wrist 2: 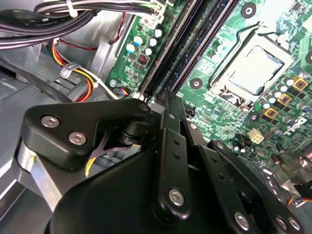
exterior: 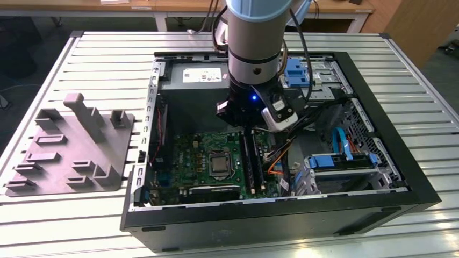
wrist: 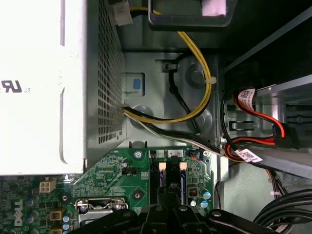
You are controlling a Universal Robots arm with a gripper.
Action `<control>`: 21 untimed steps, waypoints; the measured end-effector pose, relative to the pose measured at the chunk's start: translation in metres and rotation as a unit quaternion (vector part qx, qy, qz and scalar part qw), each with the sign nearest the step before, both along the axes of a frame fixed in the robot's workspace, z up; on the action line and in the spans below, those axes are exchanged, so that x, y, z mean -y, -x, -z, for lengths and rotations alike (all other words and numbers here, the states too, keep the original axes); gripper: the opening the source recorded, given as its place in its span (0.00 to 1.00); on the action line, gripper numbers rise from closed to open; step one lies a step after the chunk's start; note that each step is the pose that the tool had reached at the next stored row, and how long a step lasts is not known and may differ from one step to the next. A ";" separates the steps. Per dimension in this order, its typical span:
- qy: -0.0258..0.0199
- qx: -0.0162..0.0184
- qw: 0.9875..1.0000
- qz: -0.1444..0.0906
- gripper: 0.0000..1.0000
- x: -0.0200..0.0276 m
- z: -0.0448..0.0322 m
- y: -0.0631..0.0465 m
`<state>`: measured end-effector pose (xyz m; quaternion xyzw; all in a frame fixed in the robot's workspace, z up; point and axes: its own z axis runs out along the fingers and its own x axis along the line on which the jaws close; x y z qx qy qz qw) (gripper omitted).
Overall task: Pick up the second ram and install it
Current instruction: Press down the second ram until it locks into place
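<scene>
The second ram [exterior: 248,156] sits upright in the black memory slots of the green motherboard [exterior: 193,153], inside the open PC case [exterior: 401,177] on the worktop. The tool [wrist 2: 168,105] is right over its end, fingers look pinched together.

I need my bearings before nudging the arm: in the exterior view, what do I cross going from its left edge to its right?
Grey plastic fixture → green motherboard → black memory slots under the arm's claw → blue drive caddy.
</scene>
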<state>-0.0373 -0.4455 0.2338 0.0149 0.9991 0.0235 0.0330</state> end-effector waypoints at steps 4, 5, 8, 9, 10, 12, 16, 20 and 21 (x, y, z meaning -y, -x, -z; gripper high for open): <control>0.000 0.000 1.000 0.000 0.10 0.0020 0.0000 0.000; 0.000 0.000 1.000 0.000 0.10 0.0031 -0.0001 0.001; 0.000 0.000 1.000 0.000 0.10 0.0069 0.0000 0.001; 0.000 0.000 1.000 0.000 0.10 0.0083 0.0000 0.001; 0.000 0.000 1.000 0.000 0.10 0.0098 0.0000 0.001; 0.000 0.000 1.000 0.000 0.10 0.0128 0.0000 0.001; 0.000 0.000 1.000 0.000 0.10 0.0202 0.0000 0.001; 0.000 0.000 1.000 0.000 0.10 0.0286 0.0001 0.001; 0.000 0.000 1.000 0.000 0.10 0.0308 0.0000 0.001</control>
